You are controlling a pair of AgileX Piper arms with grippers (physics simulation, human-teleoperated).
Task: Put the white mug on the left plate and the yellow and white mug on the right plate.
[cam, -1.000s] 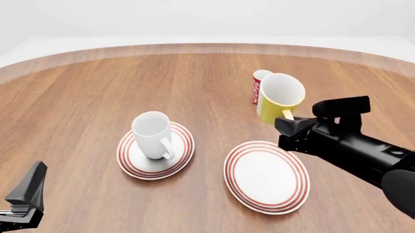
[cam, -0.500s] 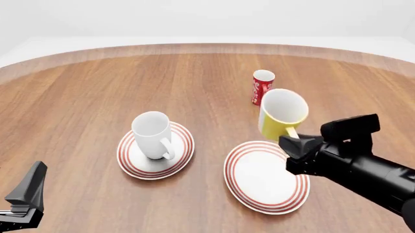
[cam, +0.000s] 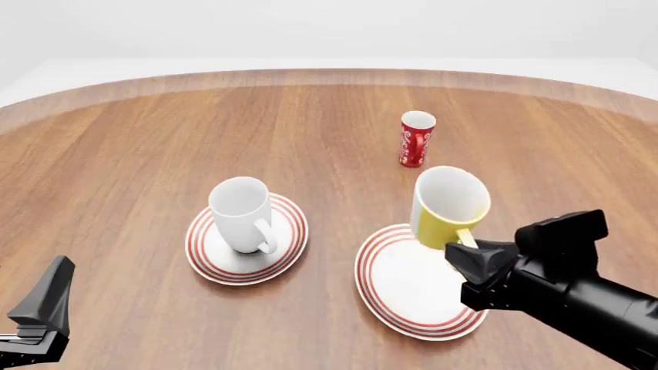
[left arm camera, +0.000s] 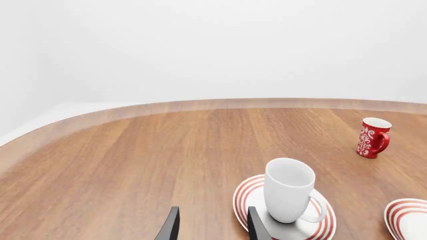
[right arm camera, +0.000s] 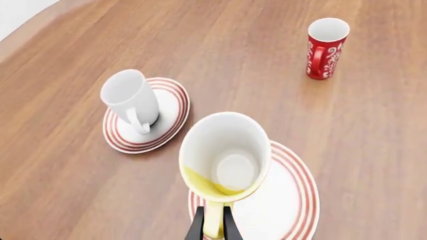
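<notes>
At lower right of the front view, right gripper clamped on the yellow handle of the small yellow and white mug, fingers pinching that handle from both sides as the right wrist view shows. Mug upright, mouth open to the camera, white inside, held over the far rim of the right plate, a round white plate with red concentric rings; whether its base touches the plate, cannot tell.

Left of centre, large plain white ceramic mug standing upright on the left plate, the matching red-ringed plate, handle turned toward the near edge. The two plates near each other but apart, bare wood between.

Beyond the held mug, toward upper centre-right, tall red patterned cup standing alone on the wooden table, well apart from both plates and clear of the black arm.

At lower left corner, left gripper low near the near edge, well apart from the white mug; in the left wrist view two dark fingertips with a gap between them, nothing held, pointing at bare table to the left of the left plate.

Broad open wood across the left and far parts of the table; curved far edge running along the upper part of the front view, pale wall behind.
</notes>
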